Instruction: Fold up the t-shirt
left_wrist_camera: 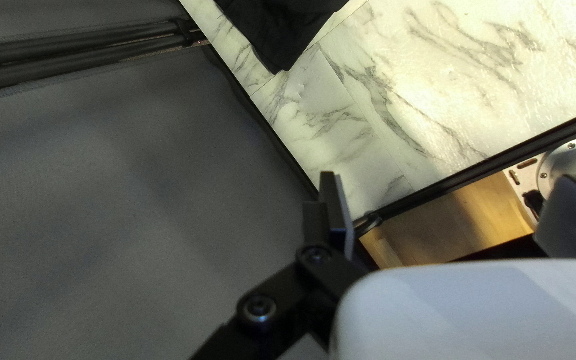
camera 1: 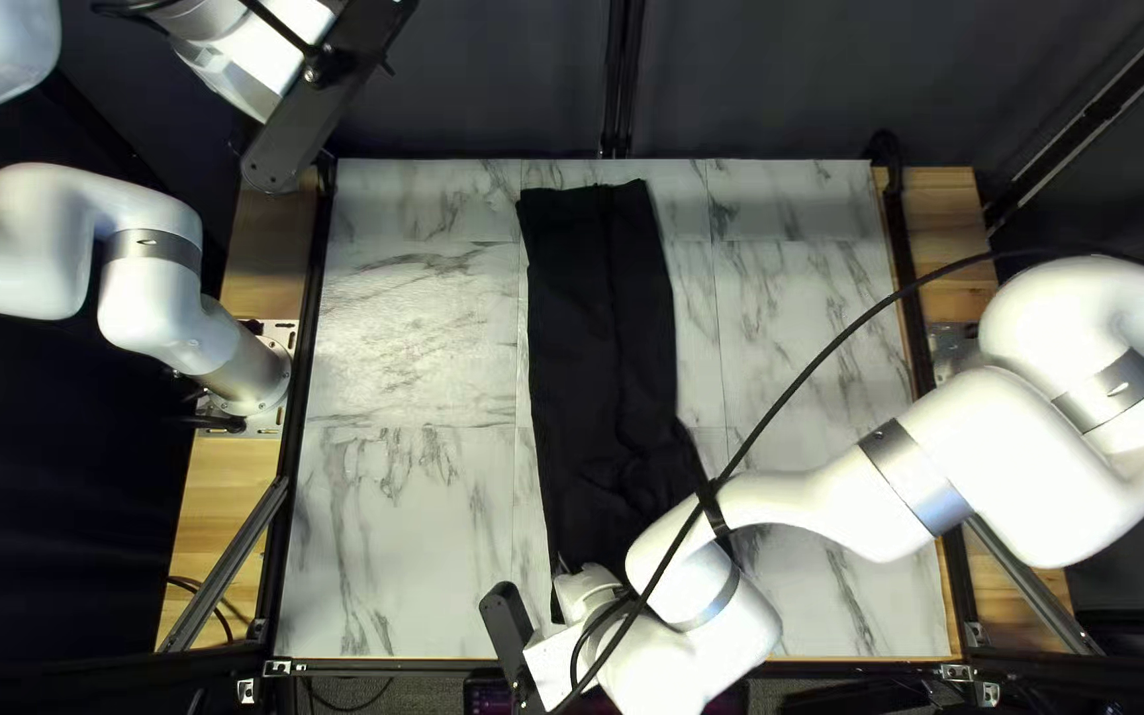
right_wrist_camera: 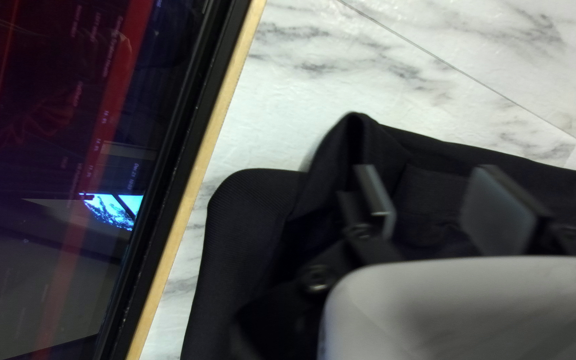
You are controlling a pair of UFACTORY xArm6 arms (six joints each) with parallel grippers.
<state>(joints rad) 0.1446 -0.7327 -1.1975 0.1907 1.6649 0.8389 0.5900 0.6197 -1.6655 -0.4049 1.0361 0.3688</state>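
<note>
while both pairs of jaws are being held apart, the shirt (camera 1: 599, 344) is being judged limp, pinchable at its fold (right_wrist_camera: 371, 143).

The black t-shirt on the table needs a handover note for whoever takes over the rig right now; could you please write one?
Left claw: open, holding nothing, raised away from the cloth.
Right claw: open, low over the near end of the black t-shirt, not gripping it.
Cloth: a long, narrow strip on the table, running from near the far edge towards the near edge; the near end is uneven and bunched.
Done: it looks folded lengthwise.
Left: probably tidy the near end, then fold the strip across into a compact shape.
</note>
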